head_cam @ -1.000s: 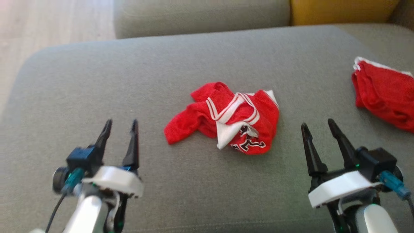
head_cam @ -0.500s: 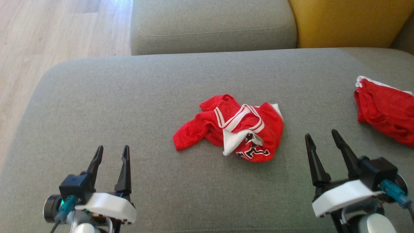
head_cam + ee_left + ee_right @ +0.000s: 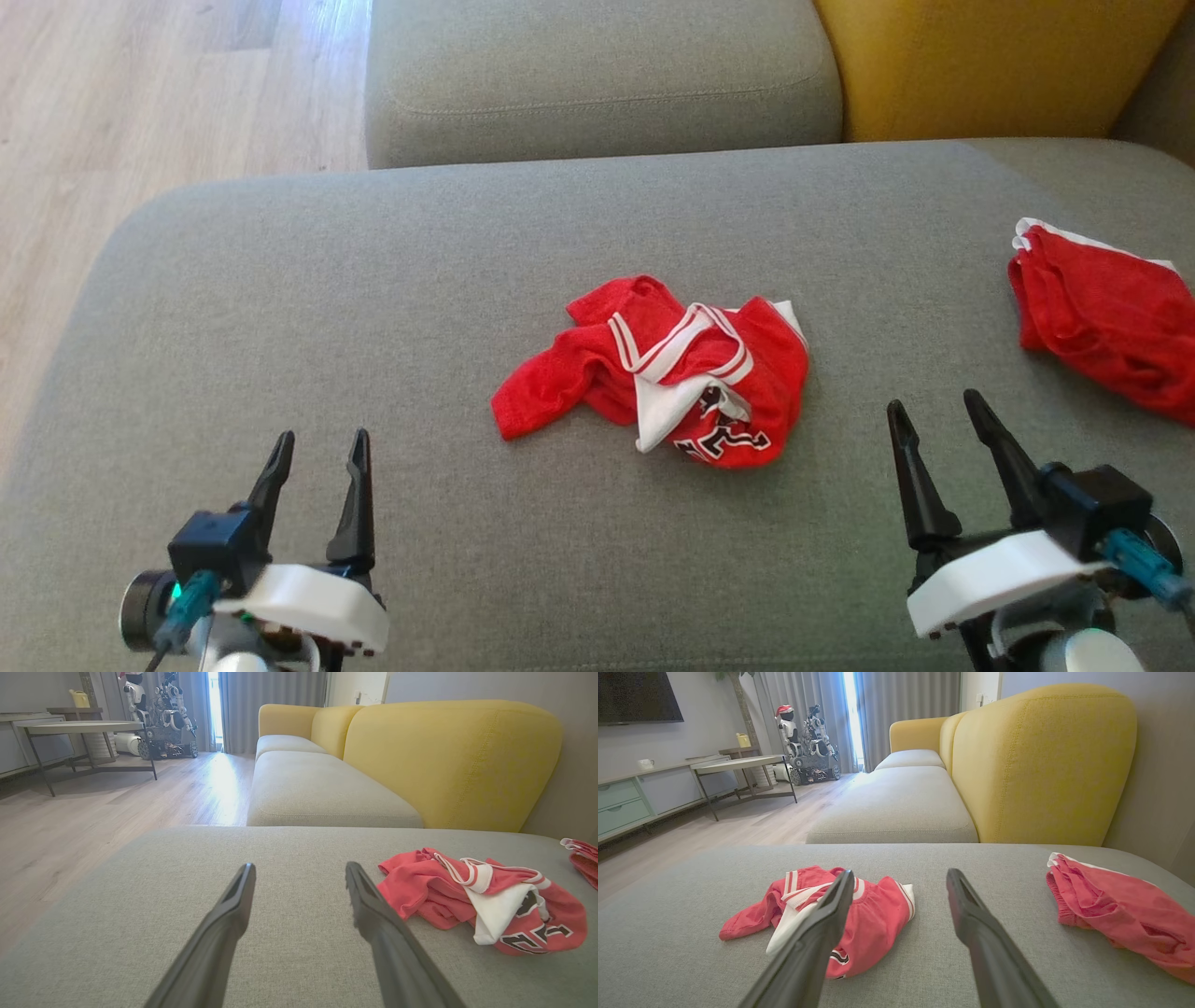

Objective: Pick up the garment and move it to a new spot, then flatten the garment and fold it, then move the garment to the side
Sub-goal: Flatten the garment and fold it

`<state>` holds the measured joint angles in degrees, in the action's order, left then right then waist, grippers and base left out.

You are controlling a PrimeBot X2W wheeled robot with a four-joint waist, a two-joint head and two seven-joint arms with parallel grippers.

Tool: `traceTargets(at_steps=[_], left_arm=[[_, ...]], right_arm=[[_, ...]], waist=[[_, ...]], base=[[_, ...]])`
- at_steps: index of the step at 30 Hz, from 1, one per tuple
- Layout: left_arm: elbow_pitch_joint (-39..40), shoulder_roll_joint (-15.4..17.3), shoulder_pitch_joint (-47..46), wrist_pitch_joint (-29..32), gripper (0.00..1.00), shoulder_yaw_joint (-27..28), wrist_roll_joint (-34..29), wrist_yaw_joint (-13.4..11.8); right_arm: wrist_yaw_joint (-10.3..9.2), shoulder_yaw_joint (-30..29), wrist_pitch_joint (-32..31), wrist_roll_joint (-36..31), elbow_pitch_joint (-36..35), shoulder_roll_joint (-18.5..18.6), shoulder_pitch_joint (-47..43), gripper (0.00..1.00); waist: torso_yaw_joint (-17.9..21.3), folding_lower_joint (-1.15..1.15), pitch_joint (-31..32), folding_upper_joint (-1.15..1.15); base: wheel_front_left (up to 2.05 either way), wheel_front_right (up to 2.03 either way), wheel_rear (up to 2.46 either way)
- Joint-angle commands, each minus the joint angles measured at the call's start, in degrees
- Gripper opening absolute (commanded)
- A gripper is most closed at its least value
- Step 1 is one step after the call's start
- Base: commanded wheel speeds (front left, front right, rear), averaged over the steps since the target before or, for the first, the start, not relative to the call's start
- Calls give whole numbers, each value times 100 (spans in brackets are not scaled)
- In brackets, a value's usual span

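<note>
Our left claw (image 3: 323, 435) sat at the lower left of the head view, over the near part of the grey seat (image 3: 280, 280). Its two dark fingers were spread wide and nothing lay between them. Wood floor (image 3: 140, 93) showed past the seat's left edge. We found the garment (image 3: 672, 373) to the right of that claw, near the middle of the seat and well apart from both claws. It was a crumpled red jersey with white striped trim and a white panel folded over its front. Black-and-white lettering showed at its near edge, too bunched for us to read. Our right claw (image 3: 933, 399) came next, at the lower right, also over the seat. Its fingers stood just as wide and held nothing, and its tips pointed at bare fabric right of the garment. Farthest right, a second red cloth (image 3: 1102, 327) with a white edge lay heaped at the seat's far right. A yellow backrest (image 3: 980, 65) rose behind the seat.
</note>
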<state>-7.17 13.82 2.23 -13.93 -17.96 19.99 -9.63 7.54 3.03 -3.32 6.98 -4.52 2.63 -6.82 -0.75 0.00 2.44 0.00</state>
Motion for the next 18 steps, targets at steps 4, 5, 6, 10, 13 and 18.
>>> traceTargets(at_steps=[4, 5, 6, 10, 13, 18], left_arm=[[161, 119, -340, -10, 100, 170, 26, -49], [158, 120, -344, -8, 100, 164, 26, -52], [155, 121, -350, -5, 100, 158, 26, -56], [148, 120, -366, -4, 100, 143, 35, -69], [156, 120, -373, -3, 100, 134, 43, -82], [174, 114, -436, 7, 100, 88, 37, -69]], right_arm=[[-5, 122, -23, 24, -225, 25, 187, 100], [-5, 126, -26, 25, -218, 25, 189, 100], [-5, 131, -26, 30, -215, 25, 190, 100], [-5, 143, -32, 49, -199, 25, 189, 100], [-5, 159, -55, 62, -180, 25, 202, 100], [-5, 213, -120, 43, -163, 45, 280, 100]], waist=[[-5, 0, -11, 0], [-4, 0, -12, 0], [-4, 0, -13, 0], [-6, 0, -14, 0], [-8, 0, -28, 0], [-76, 0, -93, 0]], base=[[0, 0, 0], [0, 0, 0], [0, 0, 0], [0, 0, 0], [0, 0, 0], [0, 0, 0]])
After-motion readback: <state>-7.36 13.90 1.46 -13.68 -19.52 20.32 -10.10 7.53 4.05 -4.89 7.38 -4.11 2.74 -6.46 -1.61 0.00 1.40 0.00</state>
